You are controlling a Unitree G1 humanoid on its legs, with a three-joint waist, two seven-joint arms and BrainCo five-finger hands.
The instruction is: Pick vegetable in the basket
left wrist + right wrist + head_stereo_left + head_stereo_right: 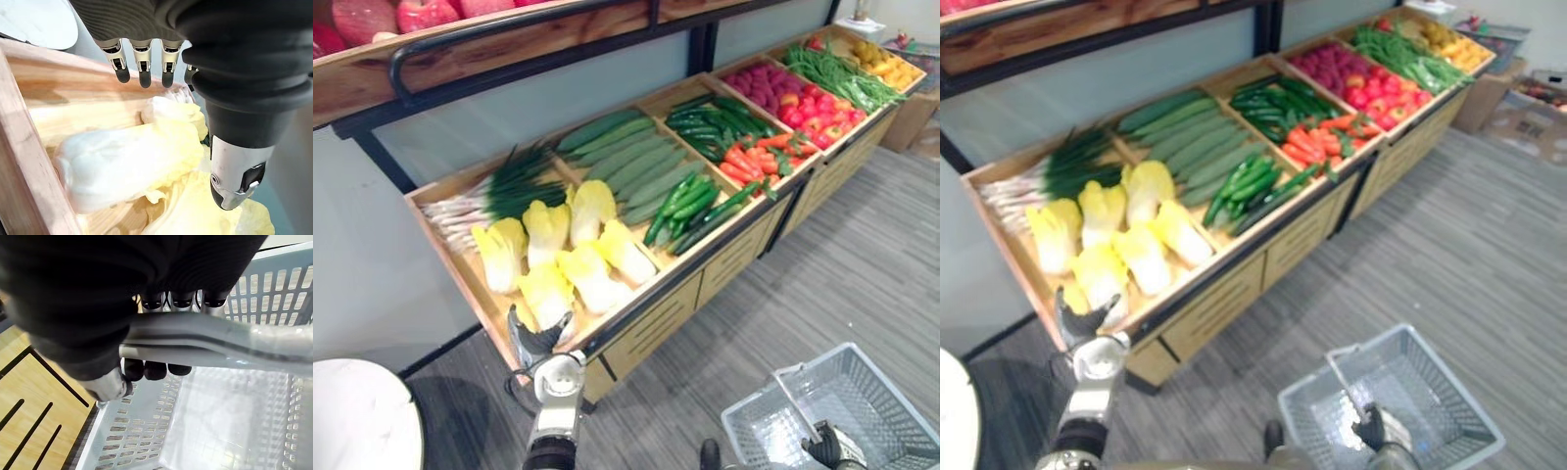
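Observation:
Several pale yellow napa cabbages (558,259) lie in the near left compartment of a long wooden crate (470,289). My left hand (540,343) hovers at that compartment's front corner, open, its fingers (142,63) straight just above the nearest cabbage (127,164) and not touching it. A grey plastic basket (886,387) hangs low on the right over the floor, with nothing inside. My right hand (1371,428) is shut on the basket's handle (220,340), fingers (156,369) curled under it.
Along the crate run spring onions (480,196), cucumbers (626,157), green chillies (690,206), carrots (754,157) and tomatoes (818,108). A shelf with red fruit (421,15) overhangs the back. A white round table (362,421) stands at lower left.

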